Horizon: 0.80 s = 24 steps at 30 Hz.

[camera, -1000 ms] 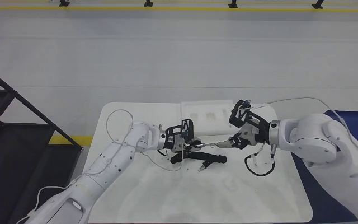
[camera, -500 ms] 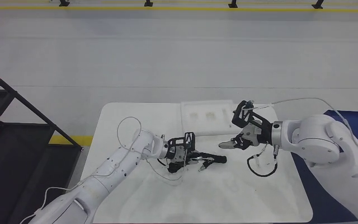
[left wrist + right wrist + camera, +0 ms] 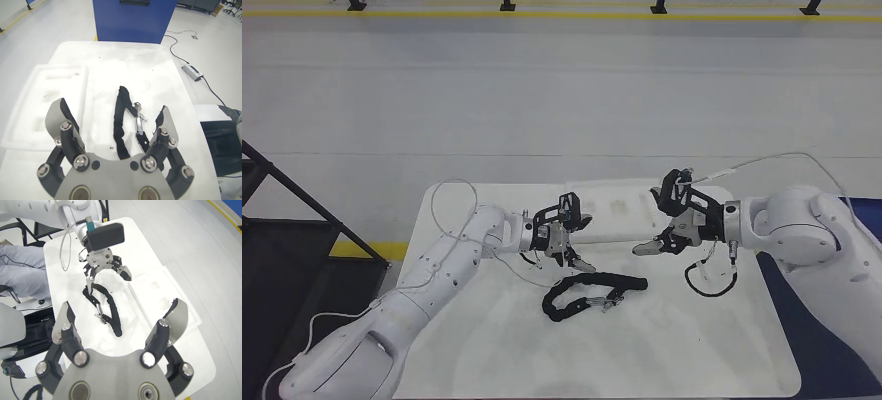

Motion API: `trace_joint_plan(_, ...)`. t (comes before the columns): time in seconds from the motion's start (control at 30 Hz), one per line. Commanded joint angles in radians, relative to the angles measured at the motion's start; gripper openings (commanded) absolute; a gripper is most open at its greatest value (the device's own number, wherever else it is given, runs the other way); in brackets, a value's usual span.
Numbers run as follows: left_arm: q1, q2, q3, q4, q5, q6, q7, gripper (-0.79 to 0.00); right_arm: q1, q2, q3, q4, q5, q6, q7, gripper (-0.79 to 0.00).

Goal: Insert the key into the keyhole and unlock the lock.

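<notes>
The left gripper (image 3: 580,245) is held with its fingers spread wide and nothing is gripped. The lock (image 3: 587,295), a chain in a black fabric sleeve, is laid on the white table (image 3: 692,340) in a folded loop. It is seen in the left wrist view (image 3: 121,117) below and between the spread fingers. One finger of the left gripper (image 3: 108,283) is held well above the chain's far bend (image 3: 113,311); they do not touch.

At one end of the chain a chromed cylinder (image 3: 139,125) is fitted, and the key (image 3: 138,107) is seen at its tip, apparently seated in the keyhole. Neither gripper is touching the key (image 3: 102,320).

The right gripper (image 3: 650,220) is also held wide open and empty. It is placed over the near edge of a white foam tray (image 3: 617,210), near the key end of the chain and facing the left gripper across it.

On the floor beyond the table, a grey power adapter (image 3: 192,73) carries a label too small to be read.
</notes>
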Motion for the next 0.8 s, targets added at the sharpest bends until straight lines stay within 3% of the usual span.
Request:
trace_joint_plan(0.0, -0.034, 0.012, -0.001, -0.007, -0.025, 0.000, 0.002, 0.000, 0.056, -0.015, -0.024, 0.057, 0.005, -0.054, -0.015, 0.000)
trace_joint_plan(0.4, -0.251, 0.073, 0.006, 0.053, -0.256, 0.000, -0.075, 0.000, 0.357, -0.119, -0.170, 0.407, 0.011, -0.266, -0.121, 0.000)
trace_joint_plan(0.77, -0.372, 0.144, 0.024, 0.059, -0.469, 0.000, -0.251, 0.000, 0.500, -0.166, -0.267, 0.507, 0.062, -0.266, -0.109, 0.000)
